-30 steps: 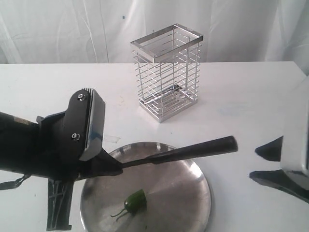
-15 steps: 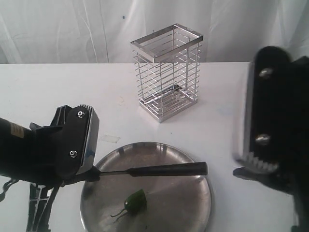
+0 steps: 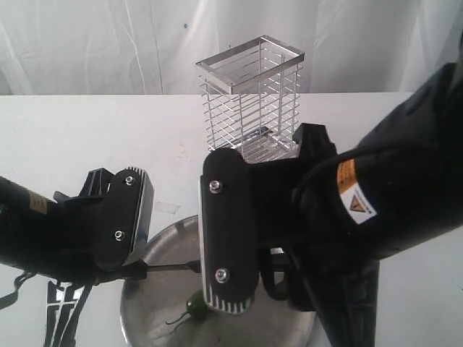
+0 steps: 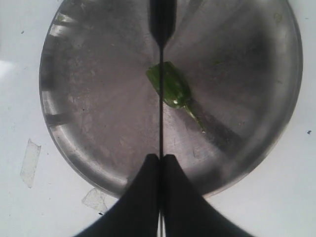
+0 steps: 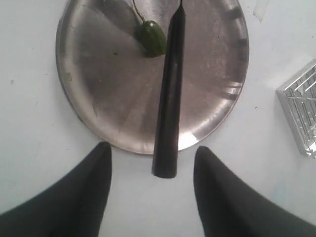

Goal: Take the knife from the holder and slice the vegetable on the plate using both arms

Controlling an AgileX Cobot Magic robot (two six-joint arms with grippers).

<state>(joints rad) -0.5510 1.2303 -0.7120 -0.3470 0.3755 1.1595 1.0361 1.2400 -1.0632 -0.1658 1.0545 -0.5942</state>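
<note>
Exterior: your left pincer (image 3: 145,267) pinches the knife (image 3: 173,267) by its blade, level above the plate (image 3: 163,242); the right arm hides the handle.

Left wrist: blade edge-on, running straight out over the pepper (image 4: 170,89).

Right wrist: your right pincer (image 5: 153,170) is spread wide, the handle (image 5: 168,98) pointing butt-first into the gap, untouched. Right arm is nearer the handle.

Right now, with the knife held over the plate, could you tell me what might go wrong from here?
1. The left gripper pinches the knife by its thin blade, so it might slip or twist during the handover.
2. The right gripper is open around the handle end; closing off-centre might knock it aside.
3. The vegetable lies loose on the smooth plate and may roll when pressed.
</note>
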